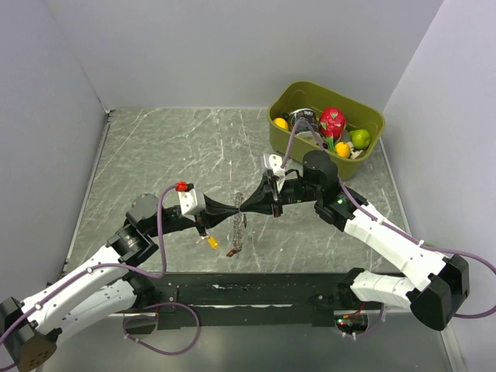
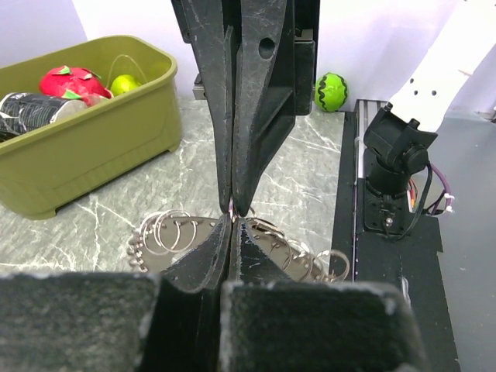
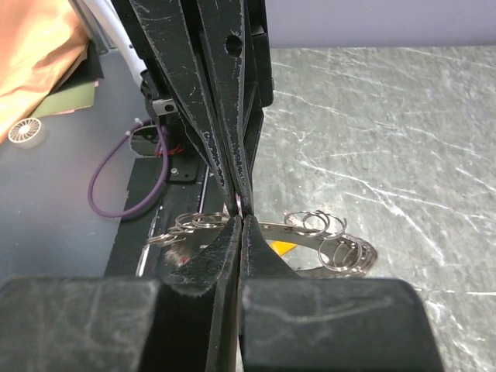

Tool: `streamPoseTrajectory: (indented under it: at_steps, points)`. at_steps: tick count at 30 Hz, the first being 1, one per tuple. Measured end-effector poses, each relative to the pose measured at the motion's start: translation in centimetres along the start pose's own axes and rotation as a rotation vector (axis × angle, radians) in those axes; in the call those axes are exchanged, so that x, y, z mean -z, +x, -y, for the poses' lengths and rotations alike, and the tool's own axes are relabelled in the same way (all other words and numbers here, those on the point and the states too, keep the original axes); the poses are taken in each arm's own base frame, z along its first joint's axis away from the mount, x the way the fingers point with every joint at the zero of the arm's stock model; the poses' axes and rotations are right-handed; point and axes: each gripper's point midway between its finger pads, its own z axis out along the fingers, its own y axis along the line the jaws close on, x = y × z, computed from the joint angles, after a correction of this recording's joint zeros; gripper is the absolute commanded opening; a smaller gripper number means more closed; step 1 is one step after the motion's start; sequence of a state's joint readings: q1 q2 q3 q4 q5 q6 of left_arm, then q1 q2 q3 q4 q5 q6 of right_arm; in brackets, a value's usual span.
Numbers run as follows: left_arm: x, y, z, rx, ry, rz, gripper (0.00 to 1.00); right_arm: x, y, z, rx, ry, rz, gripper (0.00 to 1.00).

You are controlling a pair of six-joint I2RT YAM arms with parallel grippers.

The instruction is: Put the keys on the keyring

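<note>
Grey marbled tabletop [image 1: 170, 147], pale walls on three sides; olive bin [image 1: 284, 133] of toy fruit at far right.

Left gripper [image 1: 237, 208]: closed, fingers pressed flat together, reaching in from the left to the table's centre.

Right gripper [image 1: 248, 207]: likewise closed, reaching in from the right, tip to tip with the left.

Keyring [image 1: 237, 232]: at the centre, directly under the two meeting tips, small rings fanned out either side in both wrist views. Probably pinched by both grippers on its thin wire, though too fine at the tips to confirm.

Yellow-capped key [image 1: 211, 242]: on the table just left of the keyring, near side, loose. Black-capped key not made out.

Step in hand, as judged: securing the ring between both grippers before threading. To do well: keep both pinches firm and close together, pull apart gently to open a gap in the wire without twisting, avoid snagging the hanging small rings.
</note>
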State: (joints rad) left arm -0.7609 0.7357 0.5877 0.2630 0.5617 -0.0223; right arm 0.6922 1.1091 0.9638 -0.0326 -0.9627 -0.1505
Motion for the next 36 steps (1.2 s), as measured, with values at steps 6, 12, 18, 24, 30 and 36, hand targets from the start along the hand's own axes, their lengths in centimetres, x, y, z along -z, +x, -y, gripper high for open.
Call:
streamPoseTrajectory:
  at_steps: [6, 12, 18, 24, 30, 36]
  points:
    - [0.1, 0.2, 0.0, 0.005, -0.003, -0.010, 0.08, 0.1, 0.2, 0.0, -0.006, 0.002, -0.010, 0.00]
    - [0.3, 0.1, -0.1, -0.010, -0.011, -0.042, 0.34, 0.3, 0.6, 0.1, -0.011, 0.022, -0.052, 0.00]
    - [0.2, -2.4, -0.5, -0.027, -0.015, -0.071, 0.54, 0.9, 2.2, 0.5, -0.031, 0.058, -0.121, 0.00]
    - [-1.1, -2.9, -1.5, -0.005, -0.007, -0.183, 0.56, 1.5, 3.2, 0.5, -0.039, 0.078, -0.178, 0.00]
    - [-2.0, -0.6, -2.1, 0.048, 0.024, -0.347, 0.48, 1.7, 3.6, 0.4, -0.043, 0.082, -0.196, 0.00]
    - [-1.9, 1.3, -1.4, 0.086, 0.075, -0.432, 0.46, 1.7, 3.7, 0.6, -0.039, 0.089, -0.202, 0.00]
